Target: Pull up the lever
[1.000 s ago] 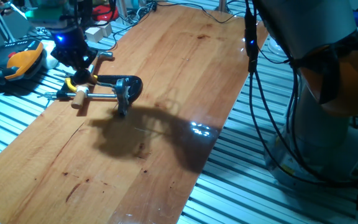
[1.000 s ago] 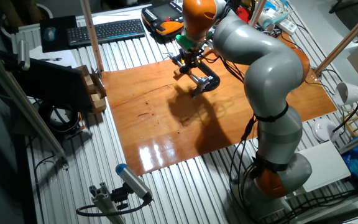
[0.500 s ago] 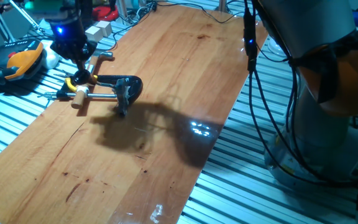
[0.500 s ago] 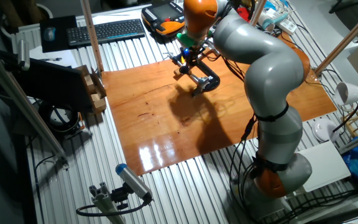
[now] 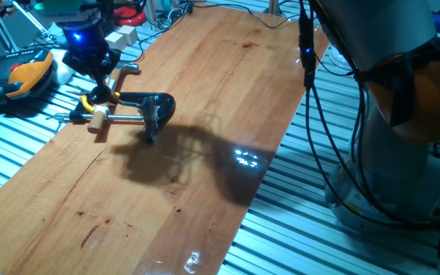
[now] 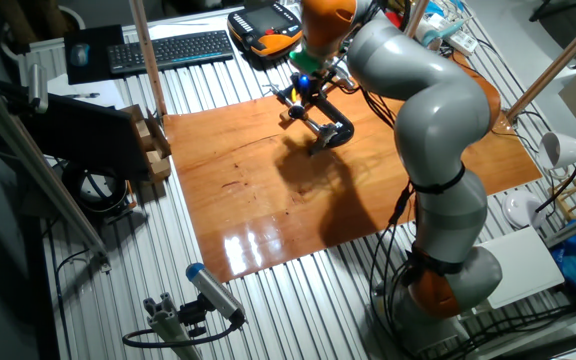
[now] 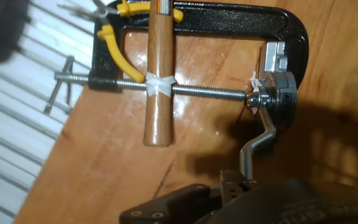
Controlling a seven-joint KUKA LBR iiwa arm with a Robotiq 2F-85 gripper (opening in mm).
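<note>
- Taking the black clamp (image 7: 229, 22) as the landmark: the lever (image 7: 261, 138) hangs off the round metal head (image 7: 272, 99) at the clamp's closed end, on the end of the threaded rod (image 7: 210, 91)
- Running from that head toward the camera in the hand view, the lever has its long axis pointing at the hand and lying roughly square to the rod; its near end meets the dark body of the gripper (image 7: 238, 183) at the bottom edge of the picture
- Judging from that, the only arm is already at the lever's free end, so the coming pull would turn on lifting that end away from the board (image 7: 328, 174) while the hinge at the head stays put
- The fingers are not clamped on the lever
- Seen from one fixed view, the gripper (image 5: 99, 85) sits above the clamp's (image 5: 147, 103) open end, beside the wooden handle (image 5: 98, 118)
- Lying across the rod, the wooden handle (image 7: 159, 68) is bound to it with a pale tie; yellow-gripped pliers (image 7: 120, 34) rest on top of the clamp's frame
- No brand, label or readable writing shows on anything
</note>
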